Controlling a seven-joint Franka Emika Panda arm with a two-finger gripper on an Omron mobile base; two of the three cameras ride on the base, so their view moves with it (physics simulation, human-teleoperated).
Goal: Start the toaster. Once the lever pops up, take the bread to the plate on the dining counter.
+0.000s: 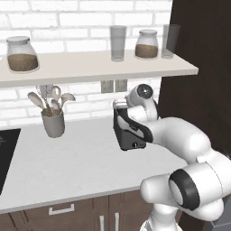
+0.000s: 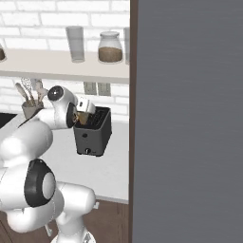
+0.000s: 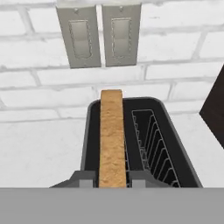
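Step in hand: lifting the bread [image 3: 112, 140] out of the toaster [image 2: 93, 130], by my reading; the plate and the dining counter come after.
Jaws: narrow, one fingertip [image 3: 84, 179] either side of the slice's near edge. They look closed on it, though the tips are cut off at the bottom of the hand view, so contact is my best guess.
Gripper: the gripper [image 2: 81, 116] sits right over the toaster's top, the wrist bent down onto it.
Bread: standing on edge in the left slot as the hand sees it, its top proud of the opening.
Toaster: on the grey-white counter [image 1: 67, 167] by the brick wall, below the two wall switches [image 3: 101, 35].
How to do it well: pull straight up along the slot and keep the slice vertical until it clears the rim.
Textures: the bread's crust is grainy and tan; the toaster is a smooth, dark, boxy shell with thin wire guides in the free slot.
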